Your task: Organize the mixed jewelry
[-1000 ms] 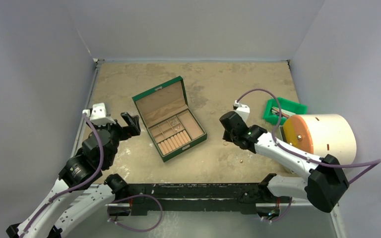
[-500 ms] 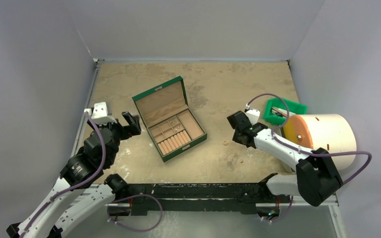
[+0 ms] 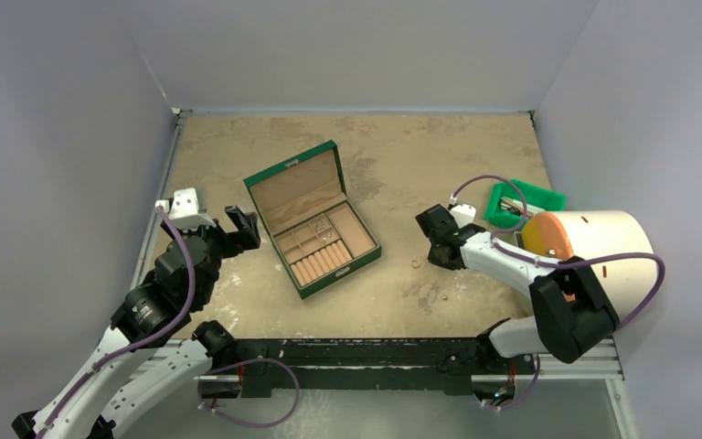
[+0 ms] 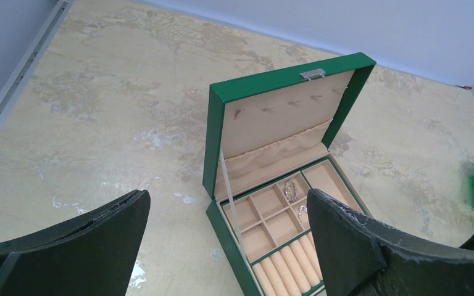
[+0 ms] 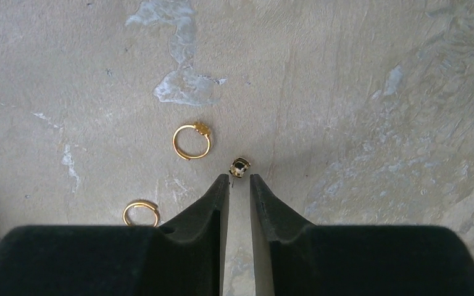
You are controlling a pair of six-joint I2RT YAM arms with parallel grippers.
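Observation:
Loose jewelry lies on the tan table in the right wrist view: a gold ring with a small stone [image 5: 191, 140], a plain gold ring [image 5: 141, 214] and a tiny stud [image 5: 240, 166]. My right gripper [image 5: 239, 180] points down at the table with its jaws a narrow gap apart. The stud lies just past the tips, its pin at the gap, and I see no grip on it. From above, one ring [image 3: 415, 264] sits left of that gripper [image 3: 441, 258]. The open green box [image 3: 312, 219] holds silver pieces [image 4: 291, 190] in a compartment. My left gripper [image 4: 227, 196] hangs wide open beside it.
A white drum with an orange face [image 3: 594, 242] lies at the right edge, with a green holder [image 3: 521, 199] behind it. Another small gold piece [image 3: 435, 295] rests near the table's front edge. Grey walls enclose the table on three sides.
The right arm has folded back towards its base, shifting the gripper slightly right and down over the loose pieces, and its jaws have narrowed. The left arm has not moved.

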